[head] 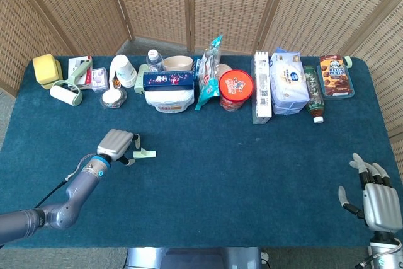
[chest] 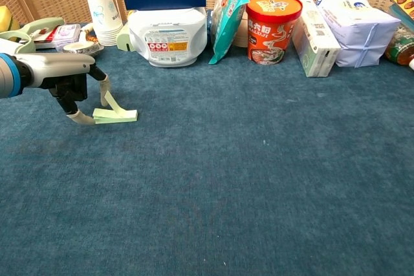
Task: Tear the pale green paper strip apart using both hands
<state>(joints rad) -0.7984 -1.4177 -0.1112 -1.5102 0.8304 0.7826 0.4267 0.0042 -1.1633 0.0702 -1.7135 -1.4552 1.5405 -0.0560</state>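
The left hand reaches in from the left edge on its grey forearm, palm down, fingers pointing downward at the dark blue cloth-covered table. The small pale green paper strip lies flat on the cloth just to the right of this hand, with one end folded upward. One fingertip stands against that raised flap and another sits at the strip's near left end; whether the paper is actually pinched cannot be told, as the fingertips partly cover it. In the head view the same hand shows as a silver back with the strip just beside it.

The right hand hovers over the table's near right corner, well apart from the strip, fingers spread and upright, holding nothing; its wrist is cut off by the frame.

Beyond the left hand, along the far edge, stands a red instant noodle cup whose print is too small to read, and a brown biscuit box reading "HELLO PANDA".
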